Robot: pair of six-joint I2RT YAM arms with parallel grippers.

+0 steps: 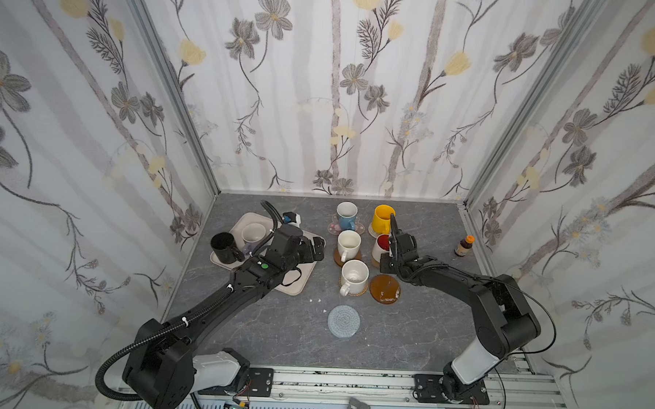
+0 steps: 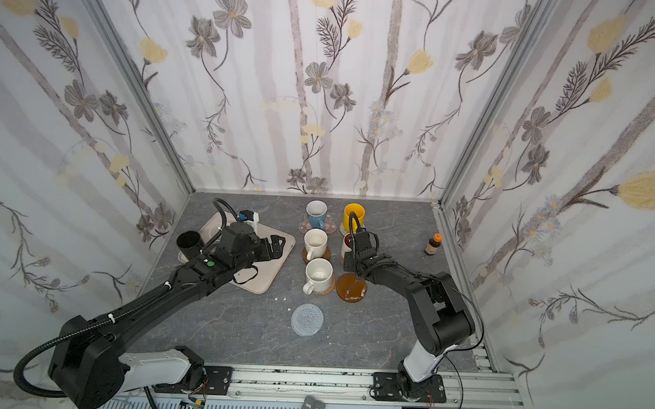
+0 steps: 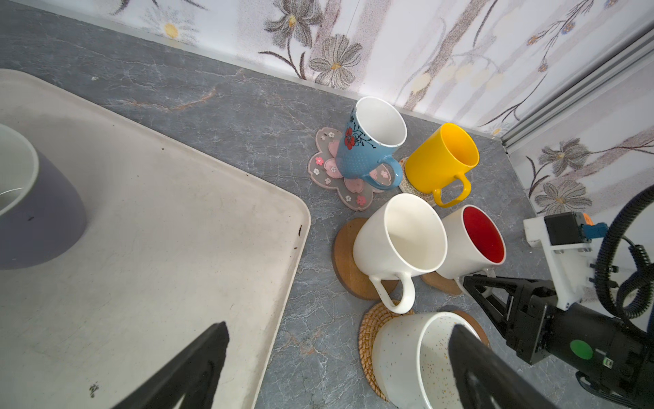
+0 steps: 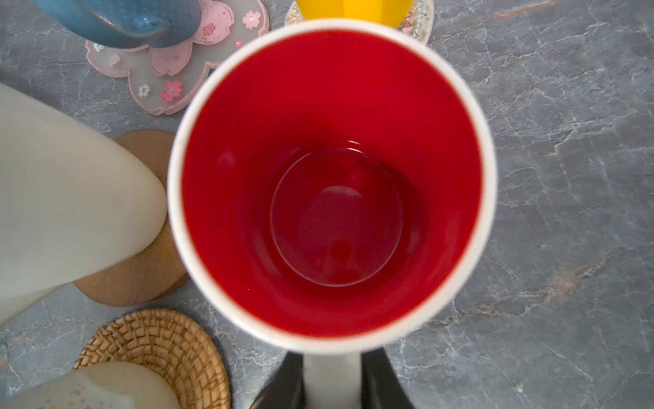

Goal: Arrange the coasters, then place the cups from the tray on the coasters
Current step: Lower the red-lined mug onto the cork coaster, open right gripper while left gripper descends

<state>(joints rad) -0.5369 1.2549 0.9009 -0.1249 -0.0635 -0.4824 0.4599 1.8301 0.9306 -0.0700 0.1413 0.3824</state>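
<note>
On the wooden disc coaster [image 3: 440,283]: red-lined white mug [image 4: 332,184], upright. Right gripper [image 4: 334,379] straddles its handle for placement; pinching or loose, cannot tell. Left gripper [image 3: 339,327] gapes over tray [image 3: 177,212], probably for next mug.

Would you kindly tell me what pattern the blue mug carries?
The blue mug bears a red blossom on black twigs, clearest in the left wrist view.

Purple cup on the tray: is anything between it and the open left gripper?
No, nothing visible. In the left wrist view only bare tray lies between the left gripper and the lavender mug. The black mug stands on the mug's far side, not in between.
</note>
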